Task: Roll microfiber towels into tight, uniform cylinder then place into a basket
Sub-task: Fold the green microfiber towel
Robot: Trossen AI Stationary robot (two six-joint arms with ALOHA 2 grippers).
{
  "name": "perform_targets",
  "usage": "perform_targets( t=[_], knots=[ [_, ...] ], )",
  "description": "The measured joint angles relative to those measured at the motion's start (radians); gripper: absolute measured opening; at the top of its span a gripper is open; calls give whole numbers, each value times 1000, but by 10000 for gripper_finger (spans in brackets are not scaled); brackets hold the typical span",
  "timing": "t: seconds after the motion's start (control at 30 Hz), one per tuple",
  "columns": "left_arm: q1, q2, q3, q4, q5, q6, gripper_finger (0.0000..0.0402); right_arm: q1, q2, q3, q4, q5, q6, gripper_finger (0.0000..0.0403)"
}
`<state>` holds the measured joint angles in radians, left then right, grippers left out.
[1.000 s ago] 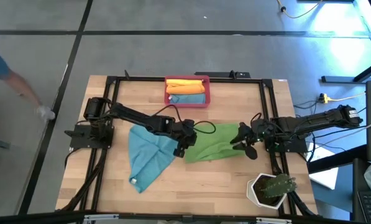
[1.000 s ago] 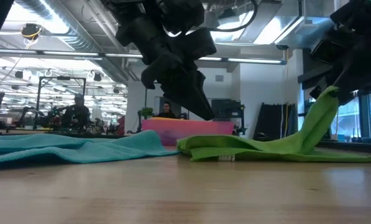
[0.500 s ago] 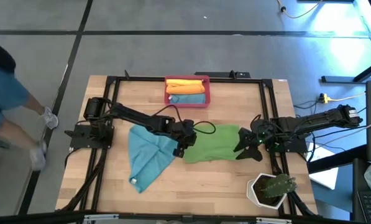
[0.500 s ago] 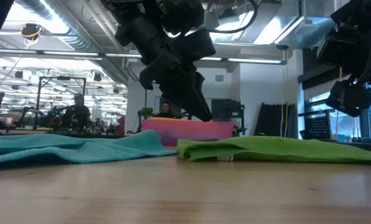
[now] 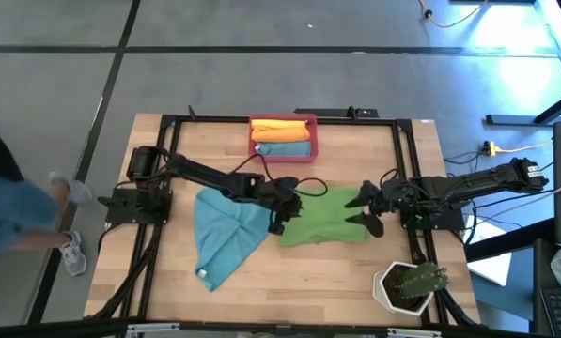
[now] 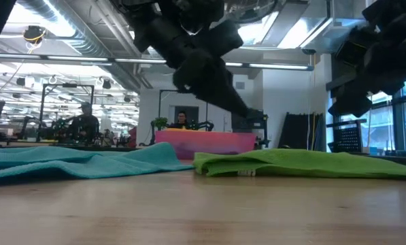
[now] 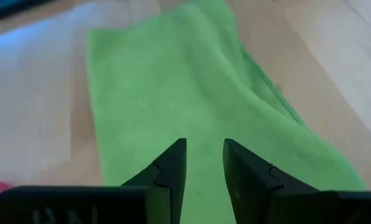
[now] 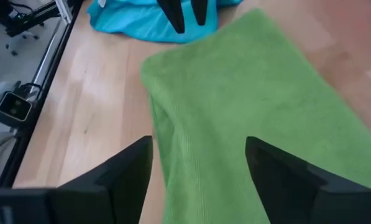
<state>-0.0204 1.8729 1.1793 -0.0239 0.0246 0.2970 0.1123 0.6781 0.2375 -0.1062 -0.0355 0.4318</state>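
Observation:
A green microfiber towel (image 5: 325, 216) lies flat on the table's middle, in a folded strip. Its left end lies just beside a teal towel (image 5: 225, 235) spread at the left. My left gripper (image 7: 204, 155) hovers over the green towel's left end, raised clear of it (image 6: 250, 114). Its fingers stand a narrow gap apart with nothing between them. My right gripper (image 8: 201, 162) hangs wide open over the towel's right end (image 5: 363, 212) and touches nothing. The red-pink basket (image 5: 312, 141) at the far edge holds an orange roll (image 5: 282, 129) and a blue one (image 5: 282, 148).
A white hexagonal pot with a plant (image 5: 410, 286) stands at the near right corner. Black frame rails (image 5: 402, 169) run along the table's sides. A person (image 5: 17, 216) moves on the floor left of the table. Bare wood lies in front of the towels.
My right gripper has opened and let go of the green towel's right end, which it held lifted. That end has fallen, and the towel now lies flat. My left gripper has tipped upward, its fingertips rising away from the towel's left end.

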Motion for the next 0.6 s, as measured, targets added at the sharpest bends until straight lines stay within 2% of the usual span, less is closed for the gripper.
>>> perform_targets(
  t=[0.2,0.47,0.6],
  knots=[
    [36,0,0,57,108,-2,94,0,0,0,30,19,-31,228],
    [80,-7,2,193,133,-46,94,0,0,0,42,88,-72,204],
    [96,-7,2,208,207,-73,94,0,0,0,43,89,-77,201]
  ],
)
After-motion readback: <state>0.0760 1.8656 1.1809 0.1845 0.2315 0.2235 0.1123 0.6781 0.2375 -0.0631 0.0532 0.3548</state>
